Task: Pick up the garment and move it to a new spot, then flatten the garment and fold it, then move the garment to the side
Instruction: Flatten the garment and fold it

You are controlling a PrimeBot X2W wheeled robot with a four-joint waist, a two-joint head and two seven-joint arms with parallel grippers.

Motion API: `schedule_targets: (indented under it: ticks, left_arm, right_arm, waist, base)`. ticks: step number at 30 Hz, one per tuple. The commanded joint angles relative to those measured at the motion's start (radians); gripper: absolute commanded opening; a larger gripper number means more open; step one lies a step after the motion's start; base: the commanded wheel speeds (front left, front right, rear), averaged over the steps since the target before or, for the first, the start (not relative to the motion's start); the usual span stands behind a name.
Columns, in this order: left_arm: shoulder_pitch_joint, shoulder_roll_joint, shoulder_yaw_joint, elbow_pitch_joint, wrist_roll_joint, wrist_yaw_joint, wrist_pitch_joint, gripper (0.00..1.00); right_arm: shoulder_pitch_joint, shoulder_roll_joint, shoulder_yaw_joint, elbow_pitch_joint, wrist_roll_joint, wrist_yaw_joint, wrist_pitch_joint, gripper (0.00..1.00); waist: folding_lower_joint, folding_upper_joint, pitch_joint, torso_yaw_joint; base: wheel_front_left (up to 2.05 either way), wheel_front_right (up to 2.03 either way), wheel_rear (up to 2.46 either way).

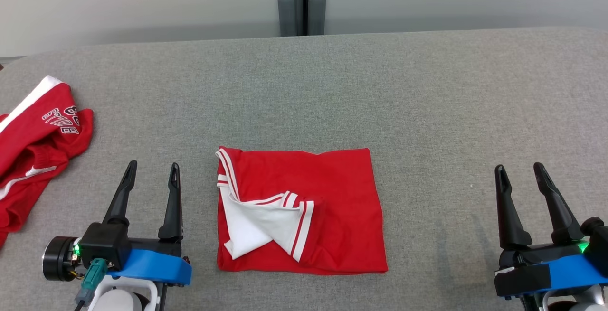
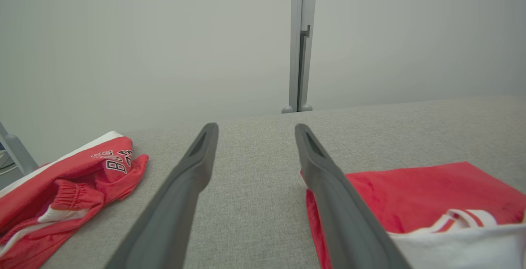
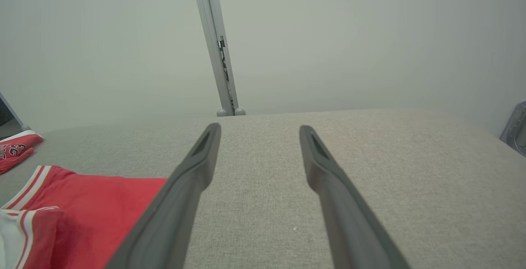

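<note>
Found the garment (image 1: 332, 197), red with white trim, lying folded into a rough rectangle at the near middle of the grey fabric surface (image 1: 427, 88). Noted a white panel (image 1: 256, 225) with red stripes turned up across its left half. Noted the right half plain red and fairly smooth.

Located the left pincer (image 1: 153, 164) just to the left of the garment, near it but apart from it. Found its fingers spread wide, holding nothing, tips pointing toward the far edge. In the left wrist view, saw bare surface between the 2 fingers.

Located the right pincer (image 1: 518, 166) well to the right of the garment. Found its fingers likewise spread wide, holding nothing, with bare surface between the 2.

Recorded a 2nd red garment (image 1: 33, 145), crumpled, with white banding and dark-outlined lettering, at the left edge of the surface, well apart from the folded one. Could not read the lettering in full.

Recorded a grey post (image 1: 301, 2) standing against a pale wall (image 1: 142, 2) beyond the far edge of the surface.
</note>
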Motion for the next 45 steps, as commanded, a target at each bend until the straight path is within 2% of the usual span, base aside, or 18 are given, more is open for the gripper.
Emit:
schedule_targets:
  ticks: [1,6,8,9,13,17,18,23,24,26,27,30,36,41,42,43,44,45]
  left_arm:
    - [0.003,0.006,-0.001,0.003,0.001,-0.002,-0.004,1.0]
    - [0.011,0.008,-0.003,0.006,-0.003,0.007,-0.004,1.0]
    - [0.009,0.008,-0.006,0.003,-0.004,0.01,-0.004,1.0]
    - [0.004,0.009,-0.006,0.002,-0.004,0.008,-0.004,1.0]
    - [-0.023,0.011,-0.009,-0.005,-0.003,0.01,-0.003,1.0]
    - [-0.048,0.004,-0.013,-0.009,-0.001,0.012,-0.004,1.0]
    - [-0.048,0.004,-0.013,-0.009,-0.001,0.012,-0.004,1.0]
    - [-0.074,-0.004,-0.015,-0.01,0.001,0.014,-0.004,1.0]
    - [-0.077,-0.008,-0.014,-0.009,0.001,0.014,-0.004,1.0]
    - [-0.078,-0.013,-0.012,-0.009,0.0,0.013,-0.004,1.0]
    - [-0.078,-0.013,-0.012,-0.009,0.0,0.013,-0.004,1.0]
    - [-0.078,-0.019,-0.009,-0.003,0.002,0.01,-0.004,1.0]
    - [-0.085,-0.029,-0.004,-0.001,0.008,0.009,-0.004,1.0]
    - [-0.069,-0.031,0.008,-0.001,0.012,0.012,-0.004,1.0]
    - [-0.058,-0.03,0.013,-0.001,0.013,0.014,-0.004,1.0]
    - [-0.05,-0.028,0.017,-0.001,0.013,0.015,-0.004,1.0]
    - [-0.045,-0.026,0.021,-0.002,0.015,0.016,-0.004,1.0]
    - [-0.04,-0.025,0.022,-0.003,0.016,0.017,-0.004,1.0]
  right_arm:
    - [0.017,0.003,-0.003,-0.01,-0.008,0.0,0.004,1.0]
    - [0.025,0.009,-0.009,-0.024,-0.018,0.0,0.016,1.0]
    - [0.025,0.01,-0.003,-0.021,-0.019,0.0,0.028,0.27]
    - [0.021,0.01,0.007,-0.016,-0.021,0.0,0.036,0.0]
    - [-0.031,0.005,0.096,0.044,-0.008,0.0,0.051,0.0]
    - [-0.11,0.005,0.238,0.188,0.025,0.0,0.04,0.0]
    - [-0.11,0.005,0.238,0.188,0.025,0.0,0.04,0.0]
    - [-0.232,0.014,0.416,0.39,0.084,0.0,0.001,0.0]
    - [-0.274,0.016,0.479,0.462,0.111,0.0,-0.013,0.0]
    - [-0.308,0.018,0.544,0.513,0.138,0.0,-0.028,0.0]
    - [-0.308,0.018,0.544,0.513,0.138,0.0,-0.028,0.0]
    - [-0.353,0.019,0.669,0.561,0.196,0.0,-0.049,0.0]
    - [-0.399,0.019,0.806,0.622,0.264,0.0,-0.044,0.0]
    - [-0.428,0.018,0.779,0.604,0.282,0.0,-0.118,0.0]
    - [-0.425,0.018,0.758,0.59,0.275,0.0,-0.128,0.2]
    - [-0.418,0.017,0.734,0.575,0.265,0.0,-0.134,0.53]
    - [-0.409,0.009,0.698,0.555,0.251,0.0,-0.14,1.0]
    - [-0.395,0.003,0.661,0.532,0.237,0.0,-0.144,1.0]
  waist:
    - [0.0001,0.0,-0.002,-0.001]
    - [0.0001,0.0,-0.008,-0.004]
    - [0.0001,0.0,-0.005,-0.001]
    - [0.0001,0.0,-0.001,0.001]
    - [0.0001,0.0,0.025,0.019]
    - [0.0001,0.0,0.055,0.049]
    - [0.0001,0.0,0.055,0.049]
    - [0.0001,0.0,0.076,0.083]
    - [0.0001,0.0,0.078,0.094]
    - [0.0001,0.0,0.081,0.103]
    - [0.0001,0.0,0.081,0.103]
    - [0.0001,0.0,0.085,0.114]
    - [0.0001,0.0,0.089,0.122]
    - [0.0001,0.0,0.072,0.113]
    - [0.0001,0.0,0.063,0.107]
    - [0.0001,0.0,0.057,0.101]
    - [0.0001,0.0,0.049,0.095]
    - [0.0001,0.0,0.042,0.088]
  base:
    - [0.0,0.0,0.0]
    - [0.0,0.0,0.0]
    - [0.0,0.0,0.0]
    - [0.0,0.0,0.0]
    - [0.0,0.0,0.0]
    - [0.0,0.0,0.0]
    - [0.0,0.0,0.0]
    - [0.0,0.0,0.0]
    - [0.0,0.0,0.0]
    - [0.0,0.0,0.0]
    - [0.0,0.0,0.0]
    - [0.0,0.0,0.0]
    - [0.0,0.0,0.0]
    - [0.0,0.0,0.0]
    - [0.0,0.0,0.0]
    - [0.0,0.0,0.0]
    - [0.0,0.0,0.0]
    - [0.0,0.0,0.0]
